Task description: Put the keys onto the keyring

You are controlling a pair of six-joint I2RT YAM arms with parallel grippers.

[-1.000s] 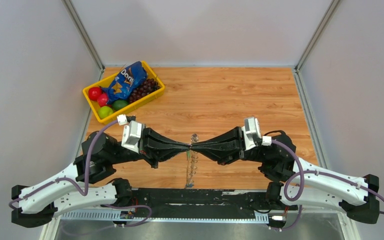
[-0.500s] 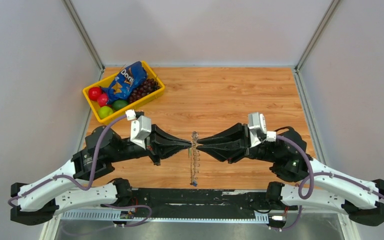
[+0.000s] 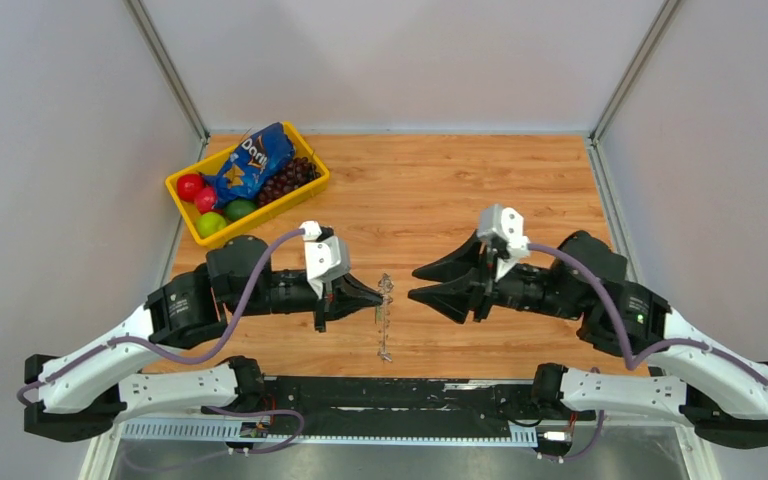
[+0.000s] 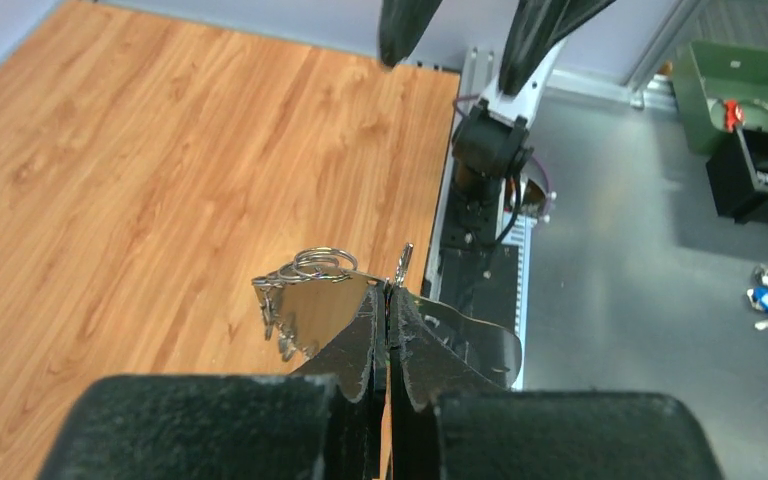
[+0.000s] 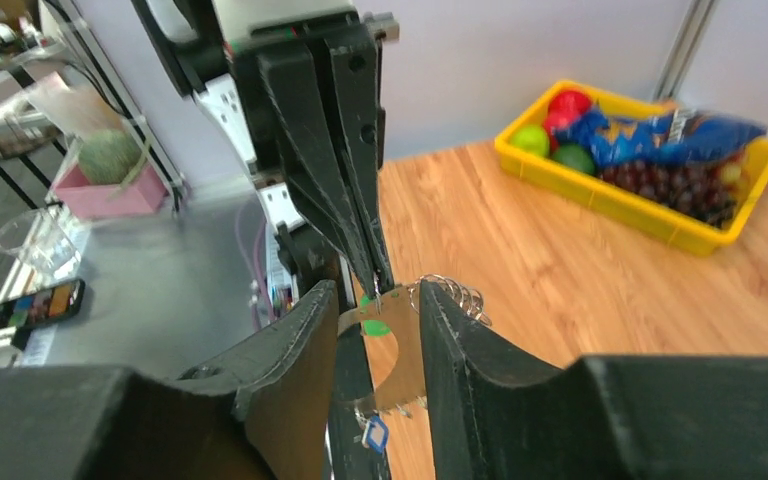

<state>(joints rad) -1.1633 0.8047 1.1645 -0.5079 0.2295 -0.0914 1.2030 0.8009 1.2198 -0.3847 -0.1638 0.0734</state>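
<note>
Left gripper (image 3: 370, 294): jaws pressed tight together on the rim of the keyring (image 4: 305, 300), holding it up off the wooden table (image 3: 520, 190) in the gap between the two arms.
Right gripper (image 3: 415, 282): partly open with nothing in it, tips facing the left one from just beside the dangling metal, not touching it.
Step in hand: I'd say the threading itself, with one arm steadying the ring while the other lines up for a grab.
Next move: it looks to need the right gripper closing on the little bunch or on a free part of the plate. The aim must be very fine, since everything is thin and hangs loose.
Keyring: a thin flat shiny plate with a cluster of small bright rings and jagged bits along one side. From above it reads as a slim line hanging down from the left tips.
Keys (image 5: 370, 326): the bright green tag shows clearly, right against the plate under the left gripper's tips, and so does a blue one lower down. Whether they're already threaded on I cannot tell.
</note>
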